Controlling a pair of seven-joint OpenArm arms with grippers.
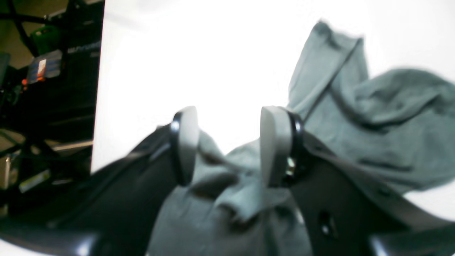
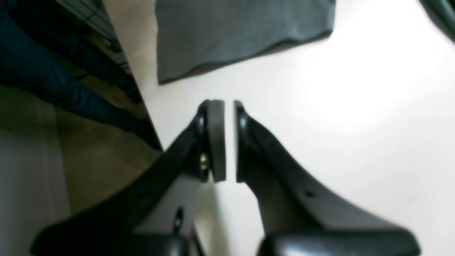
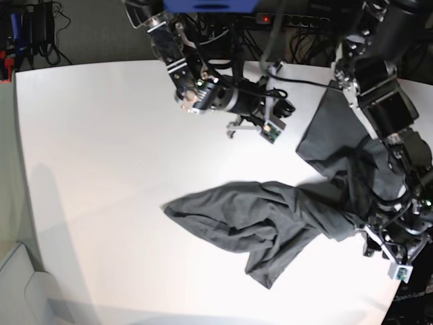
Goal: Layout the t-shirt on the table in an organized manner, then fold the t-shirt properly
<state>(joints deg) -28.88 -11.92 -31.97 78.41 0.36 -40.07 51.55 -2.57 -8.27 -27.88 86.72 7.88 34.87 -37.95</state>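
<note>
- We see the dark charcoal-grey, wrinkly short-sleeved cloth t-shirt (image 3: 270, 220) lying bunched on the large white smooth-topped desk (image 3: 101, 149), toward its near right part in the base view.
- One part of the garment spreads left in rumpled folds, and another runs up and to the right along the left arm, ending in a flatter panel near the desk's far right edge.
- The left end effector (image 1: 227, 142) is raised over the shirt's right end, its two pale grey pads (image 1: 272, 142) spread apart.
- Folds of grey cloth lie beneath and between those pads; the left wrist view is blurred, so we think the cloth is released rather than pinched, with bright desk showing through the gap.
- The right end effector (image 2: 229, 140) is clenched, its pads almost touching with only a thin slit between them, and nothing is caught there.
- It hangs over bare desk, well apart from the bunched cloth, with a flat hemmed edge of the shirt (image 2: 241, 32) beyond its tips in the right wrist view.
</note>
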